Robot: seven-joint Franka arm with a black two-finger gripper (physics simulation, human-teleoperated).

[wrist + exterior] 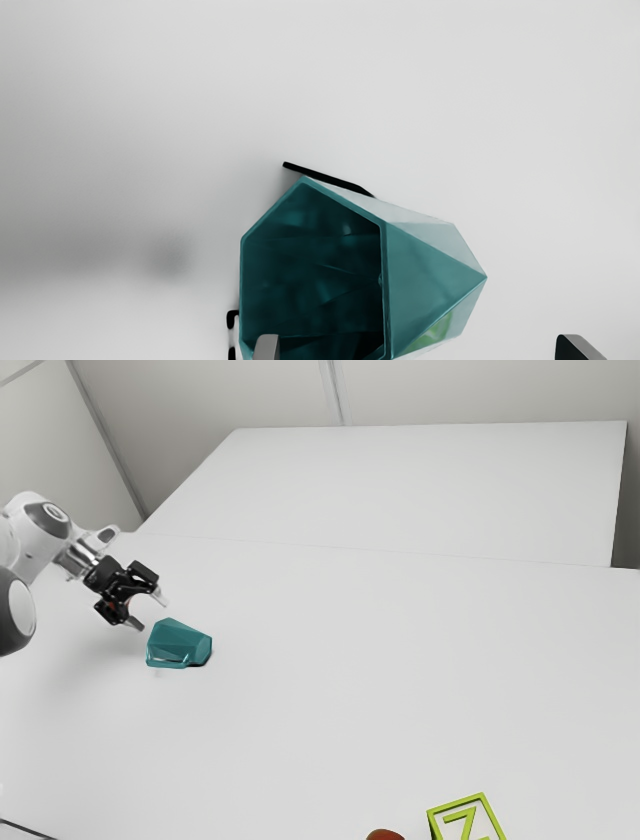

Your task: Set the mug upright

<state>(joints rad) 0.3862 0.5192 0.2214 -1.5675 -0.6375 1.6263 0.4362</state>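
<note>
The black gripper point(152, 614) hangs at the exterior view's left, above and beside the teal faceted mug point(180, 644), its fingers spread apart. The mug lies on its side on the table. In the wrist view the mug point(430, 280) turns its dark open mouth partly toward the camera. The gripper point(417, 347) stands open there, one fingertip overlapping the mug's rim and the other well out past the mug's side. Whether a finger touches the mug I cannot tell.
On the white table point(400, 660), a yellow-green block with a letter point(465, 820) and a reddish round object point(384, 835) sit at the exterior view's bottom edge, far from the mug. A grey wall rises behind the table.
</note>
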